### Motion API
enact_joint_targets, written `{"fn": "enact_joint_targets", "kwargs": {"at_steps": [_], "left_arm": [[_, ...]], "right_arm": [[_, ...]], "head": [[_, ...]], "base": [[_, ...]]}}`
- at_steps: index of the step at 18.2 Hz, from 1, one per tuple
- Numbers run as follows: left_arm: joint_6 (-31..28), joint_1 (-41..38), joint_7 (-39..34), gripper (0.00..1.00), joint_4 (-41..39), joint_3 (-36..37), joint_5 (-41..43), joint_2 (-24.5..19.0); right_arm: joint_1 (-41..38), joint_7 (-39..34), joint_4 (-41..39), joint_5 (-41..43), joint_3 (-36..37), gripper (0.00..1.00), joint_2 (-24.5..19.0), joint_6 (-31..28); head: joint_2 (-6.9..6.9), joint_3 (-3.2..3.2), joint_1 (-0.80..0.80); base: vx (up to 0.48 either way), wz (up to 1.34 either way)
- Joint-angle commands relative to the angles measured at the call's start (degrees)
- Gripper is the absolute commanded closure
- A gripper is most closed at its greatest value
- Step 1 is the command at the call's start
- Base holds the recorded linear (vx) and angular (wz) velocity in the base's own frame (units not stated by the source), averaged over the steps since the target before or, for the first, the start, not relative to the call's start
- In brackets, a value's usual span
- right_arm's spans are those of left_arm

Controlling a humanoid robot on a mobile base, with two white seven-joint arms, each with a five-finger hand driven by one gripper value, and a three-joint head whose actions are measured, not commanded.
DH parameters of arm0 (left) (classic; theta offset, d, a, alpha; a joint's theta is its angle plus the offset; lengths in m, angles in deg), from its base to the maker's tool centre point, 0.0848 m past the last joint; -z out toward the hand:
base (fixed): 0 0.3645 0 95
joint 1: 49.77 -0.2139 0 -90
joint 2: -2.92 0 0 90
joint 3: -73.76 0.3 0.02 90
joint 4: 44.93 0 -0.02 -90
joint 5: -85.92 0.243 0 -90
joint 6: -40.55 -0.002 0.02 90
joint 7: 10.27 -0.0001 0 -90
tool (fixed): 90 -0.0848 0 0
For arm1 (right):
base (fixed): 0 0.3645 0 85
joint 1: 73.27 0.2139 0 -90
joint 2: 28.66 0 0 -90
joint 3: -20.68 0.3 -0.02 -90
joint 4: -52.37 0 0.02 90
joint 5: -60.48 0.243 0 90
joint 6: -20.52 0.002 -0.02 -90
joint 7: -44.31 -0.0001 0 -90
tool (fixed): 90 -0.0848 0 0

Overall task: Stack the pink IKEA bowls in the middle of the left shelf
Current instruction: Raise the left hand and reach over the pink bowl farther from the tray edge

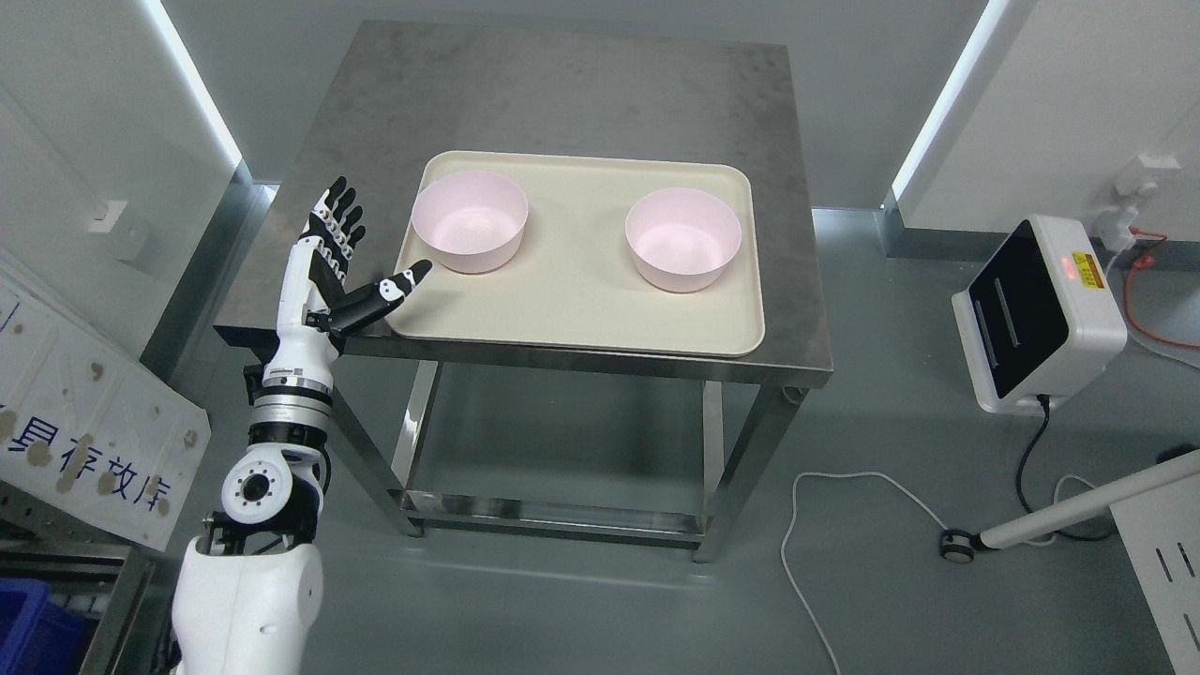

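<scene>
Two pink bowls stand upright on a cream tray [581, 300] on a steel table [562, 94]. One pink bowl [471, 221] sits at the tray's left, the other pink bowl [683, 238] at its right, well apart. My left hand [361, 248] is raised over the table's front left corner, just left of the left bowl. Its fingers are spread and its thumb points toward the tray, holding nothing and touching no bowl. My right arm does not show.
A white board with printed characters [84, 441] leans at the lower left, above a blue bin [33, 628]. A white device with a dark screen [1036, 314] and cables lie on the floor at the right. Part of a metal rack is visible at the lower left.
</scene>
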Motion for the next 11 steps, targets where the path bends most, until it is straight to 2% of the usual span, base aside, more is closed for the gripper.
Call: {"fn": "enact_joint_targets", "kwargs": {"at_steps": [1, 7, 11], "left_arm": [[-0.01, 0.29, 0.03, 0.00, 0.10, 0.04, -0.03, -1.00], [0.60, 1.78, 1.08, 0.00, 0.19, 0.22, -0.03, -1.00], [0.61, 9.84, 13.02, 0.00, 2.98, -0.31, 0.14, -1.00]], "right_arm": [[-1.67, 0.03, -1.93, 0.00, 0.70, 0.00, 1.00, -0.04], [-1.67, 0.03, -1.93, 0.00, 0.70, 0.00, 1.00, -0.04], [-1.67, 0.03, -1.93, 0.00, 0.62, 0.00, 1.00, -0.04]], "head": [[0.00, 0.00, 0.00], [0.00, 0.00, 0.00], [0.00, 0.00, 0.00]], "base": [[0.000, 0.00], [0.000, 0.00], [0.000, 0.00]]}}
